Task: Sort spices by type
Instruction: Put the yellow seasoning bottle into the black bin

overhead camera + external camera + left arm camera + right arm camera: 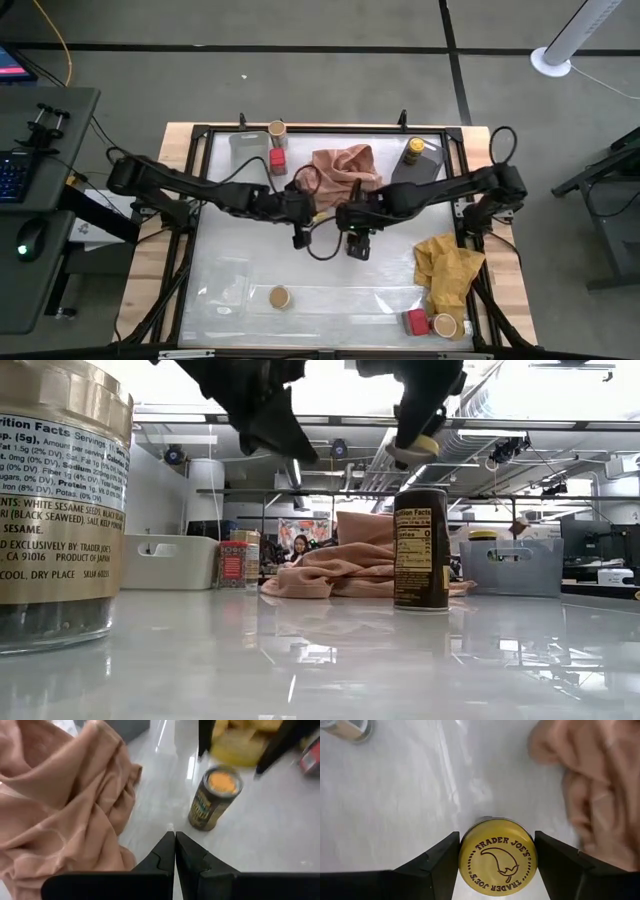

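Note:
A dark spice jar with its yellow lid (497, 857) off stands upright on its base at mid-table (420, 548). My right gripper (496, 834) holds the lid just above it, pointing steeply down, one finger on either side of the lid. My left gripper (175, 835) is shut and holds nothing; it hovers to the jar's left (299, 238), beside the pink cloth (65, 815). Other spices: a tan-lidded jar (277, 129) and a red box (277, 160) at the far left, a yellow-lidded jar (413, 150) at the far right.
A tan-lidded jar (280, 296) stands near the front edge. A red box (417, 322) and a tan-lidded jar (445, 325) sit at the front right by the yellow cloth (447, 270). A clear tray (245, 145) and a grey tray (425, 170) stand at the back.

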Motion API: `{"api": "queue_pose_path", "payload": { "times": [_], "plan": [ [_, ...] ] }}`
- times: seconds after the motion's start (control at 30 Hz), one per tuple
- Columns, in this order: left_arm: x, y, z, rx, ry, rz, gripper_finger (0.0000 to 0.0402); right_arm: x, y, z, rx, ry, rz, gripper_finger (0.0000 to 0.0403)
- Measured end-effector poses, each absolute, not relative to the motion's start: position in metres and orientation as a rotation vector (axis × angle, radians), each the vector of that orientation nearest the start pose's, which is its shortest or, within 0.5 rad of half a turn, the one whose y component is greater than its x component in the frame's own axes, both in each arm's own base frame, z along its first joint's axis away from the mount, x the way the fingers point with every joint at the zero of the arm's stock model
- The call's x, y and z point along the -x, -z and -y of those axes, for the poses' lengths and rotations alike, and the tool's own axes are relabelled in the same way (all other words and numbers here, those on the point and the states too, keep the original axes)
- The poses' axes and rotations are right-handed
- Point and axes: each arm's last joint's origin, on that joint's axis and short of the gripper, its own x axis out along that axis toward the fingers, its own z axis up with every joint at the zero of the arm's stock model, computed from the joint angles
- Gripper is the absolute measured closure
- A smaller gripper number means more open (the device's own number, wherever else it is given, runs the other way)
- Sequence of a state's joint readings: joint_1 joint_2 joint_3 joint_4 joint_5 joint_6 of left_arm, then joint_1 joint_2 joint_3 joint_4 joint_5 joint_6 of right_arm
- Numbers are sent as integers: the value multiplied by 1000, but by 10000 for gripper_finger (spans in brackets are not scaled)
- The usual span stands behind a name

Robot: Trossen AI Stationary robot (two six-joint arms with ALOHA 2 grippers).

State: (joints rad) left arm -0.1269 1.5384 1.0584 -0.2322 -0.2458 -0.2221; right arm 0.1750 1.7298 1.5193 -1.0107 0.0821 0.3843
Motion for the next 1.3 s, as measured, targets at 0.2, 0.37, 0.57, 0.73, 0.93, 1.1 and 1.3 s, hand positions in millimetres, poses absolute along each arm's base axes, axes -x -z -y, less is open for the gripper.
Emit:
{"api": "queue_pose_path", "payload": {
  "times": [0.2,0.37,0.57,0.73,0.93,1.1,1.3],
  "plan": [
    [-321,-251,46,106,-167,-675,401,-347,-267,-54,-261,144,-1291,175],
    [-319,-251,55,103,-141,-676,401,-347,-267,-55,-309,164,-1302,175],
    [-319,-251,59,109,-133,-676,401,-351,-262,-53,-357,183,-1309,175],
    [-319,-251,60,112,-133,-670,401,-352,-262,-47,-397,216,-1300,175],
    [-319,-252,59,119,-135,-668,401,-352,-261,-45,-437,226,-1313,175],
    [-319,-252,59,118,-135,-668,401,-352,-261,-45,-471,243,-1304,175],
    [-319,-251,59,118,-135,-670,401,-357,-249,-46,-469,265,-1339,175]
  ]
}}
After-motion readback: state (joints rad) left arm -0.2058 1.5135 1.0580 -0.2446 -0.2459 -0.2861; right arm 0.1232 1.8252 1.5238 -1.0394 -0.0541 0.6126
